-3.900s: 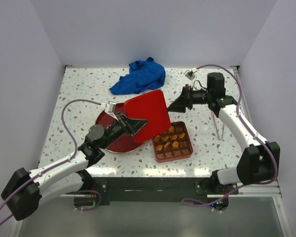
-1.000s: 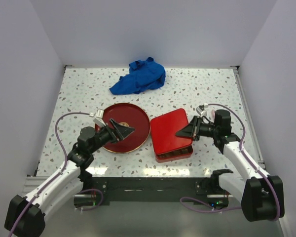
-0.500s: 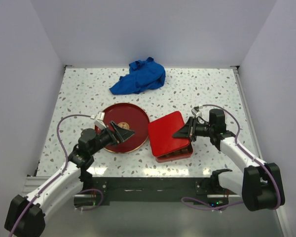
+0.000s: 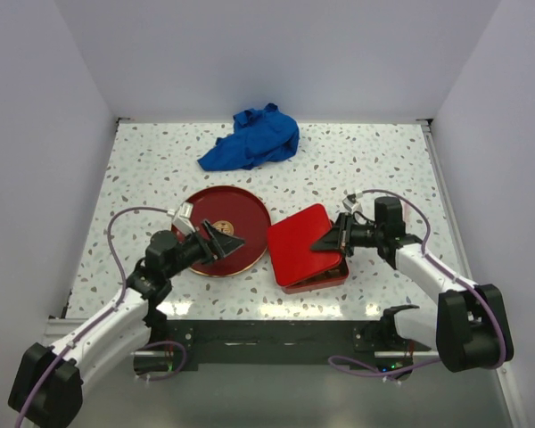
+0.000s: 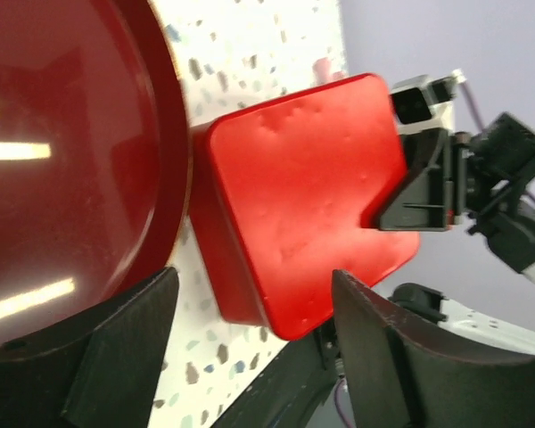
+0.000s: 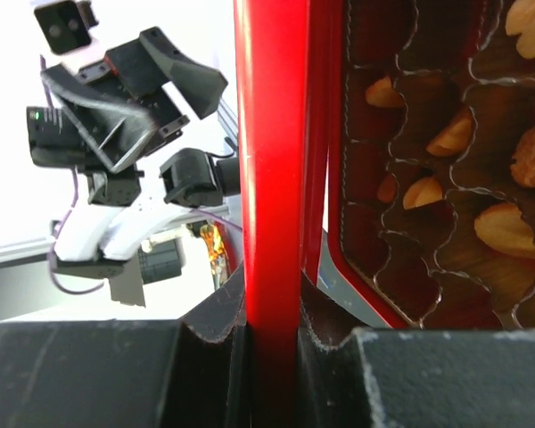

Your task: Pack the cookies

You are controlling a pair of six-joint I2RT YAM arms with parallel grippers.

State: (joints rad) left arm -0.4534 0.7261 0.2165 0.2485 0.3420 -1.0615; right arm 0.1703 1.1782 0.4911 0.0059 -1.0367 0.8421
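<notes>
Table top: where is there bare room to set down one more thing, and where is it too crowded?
Bare speckled tabletop lies on the far right, between the blue cloth and the right wall, and along the left edge, beside the dark red plate. The near middle is crowded: plate, red lid over the cookie box, left arm and right arm.

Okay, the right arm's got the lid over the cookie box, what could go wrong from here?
The right gripper pinches the lid by one edge only, and the lid sits tilted and skewed over the box. Let go now, it may land crooked instead of closing. Some cookies stand on edge in their compartments, so pressing the lid down could crack them. The box looks very close to the plate; a sideways push might knock it.
</notes>
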